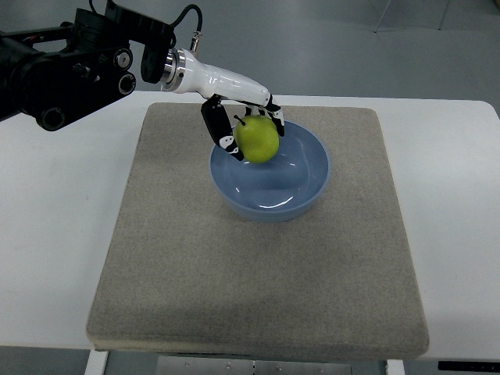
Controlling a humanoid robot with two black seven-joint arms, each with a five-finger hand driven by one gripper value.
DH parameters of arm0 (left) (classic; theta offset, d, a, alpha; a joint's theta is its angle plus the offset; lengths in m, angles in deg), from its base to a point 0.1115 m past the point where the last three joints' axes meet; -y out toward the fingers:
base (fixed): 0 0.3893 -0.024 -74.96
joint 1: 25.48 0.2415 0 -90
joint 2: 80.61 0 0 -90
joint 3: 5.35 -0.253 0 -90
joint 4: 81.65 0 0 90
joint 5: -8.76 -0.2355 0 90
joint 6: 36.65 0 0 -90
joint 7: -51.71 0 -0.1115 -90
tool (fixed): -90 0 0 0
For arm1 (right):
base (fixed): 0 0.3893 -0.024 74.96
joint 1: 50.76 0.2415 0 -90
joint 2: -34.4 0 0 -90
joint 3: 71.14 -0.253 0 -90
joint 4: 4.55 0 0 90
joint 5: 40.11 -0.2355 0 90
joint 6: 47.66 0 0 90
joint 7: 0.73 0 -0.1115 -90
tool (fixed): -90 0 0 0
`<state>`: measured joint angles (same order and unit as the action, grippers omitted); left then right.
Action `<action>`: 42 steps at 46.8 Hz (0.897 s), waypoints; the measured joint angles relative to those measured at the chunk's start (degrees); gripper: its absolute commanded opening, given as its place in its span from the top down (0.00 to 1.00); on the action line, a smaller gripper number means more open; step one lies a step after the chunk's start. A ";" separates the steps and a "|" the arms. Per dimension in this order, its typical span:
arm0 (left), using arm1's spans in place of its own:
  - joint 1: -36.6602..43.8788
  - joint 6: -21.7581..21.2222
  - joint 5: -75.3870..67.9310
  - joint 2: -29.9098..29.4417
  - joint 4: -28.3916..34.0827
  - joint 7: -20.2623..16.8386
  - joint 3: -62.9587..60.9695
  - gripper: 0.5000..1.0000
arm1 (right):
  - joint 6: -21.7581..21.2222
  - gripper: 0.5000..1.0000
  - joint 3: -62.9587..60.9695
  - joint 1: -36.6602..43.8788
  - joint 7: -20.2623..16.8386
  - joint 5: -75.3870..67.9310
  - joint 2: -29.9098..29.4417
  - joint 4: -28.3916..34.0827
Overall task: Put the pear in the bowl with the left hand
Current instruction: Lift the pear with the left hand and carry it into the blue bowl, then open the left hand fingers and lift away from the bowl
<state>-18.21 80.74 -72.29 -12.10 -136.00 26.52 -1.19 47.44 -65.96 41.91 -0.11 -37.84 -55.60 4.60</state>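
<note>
Top view shows the pear (258,139), green and rounded with a short dark stem at its upper side, held above the far-left part of the bowl (270,176). The fruit overlaps the bowl's far-left inner wall in the picture, and it appears to hang clear of the bowl floor, though contact with the wall cannot be ruled out from this angle. The left hand (244,125) is closed around the pear: dark fingers (216,127) curl down its left side, and further fingertips show at its upper right, so the grasp wraps the fruit from behind and above. The white forearm shell runs up and left from the hand to the black arm structure at the picture's upper-left corner. The bowl is pale blue, shallow and otherwise empty, with a glossy inner surface. It sits on the far half of a grey-beige mat (258,281), which lies on a white table (55,234). The right arm does not appear anywhere in the picture. Task status, as a judgement: pickup and transport are done, since the pear is in the grasp and positioned over the bowl opening. Remaining steps are lowering the fruit toward the bowl floor, opening the fingers to release it, and withdrawing the hand clear of the rim. A round fruit released near the sloped wall is likely to roll toward the bowl centre.
</note>
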 measured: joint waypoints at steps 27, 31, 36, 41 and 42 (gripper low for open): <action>4.72 -0.32 -0.19 3.40 2.64 0.22 -0.27 0.60 | 0.00 0.15 0.00 0.03 0.01 0.01 0.00 0.01; 5.44 -0.32 0.08 3.64 2.83 0.22 -0.35 0.47 | 0.00 0.15 0.00 0.03 0.00 0.01 0.00 0.02; 5.61 -0.32 0.48 3.66 2.84 0.22 -0.28 0.31 | 0.00 0.15 0.00 0.01 0.00 0.01 0.00 0.01; 5.64 -0.32 0.64 3.66 2.85 0.16 -0.06 0.28 | 0.00 0.15 0.00 -0.01 0.00 0.01 0.00 0.00; 5.64 -0.32 0.67 3.66 2.85 0.16 -0.05 0.24 | 0.00 0.15 0.00 -0.02 0.00 0.01 0.00 0.00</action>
<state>-12.57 80.42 -71.62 -8.44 -133.15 26.68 -1.24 47.44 -65.96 41.89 -0.11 -37.84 -55.60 4.60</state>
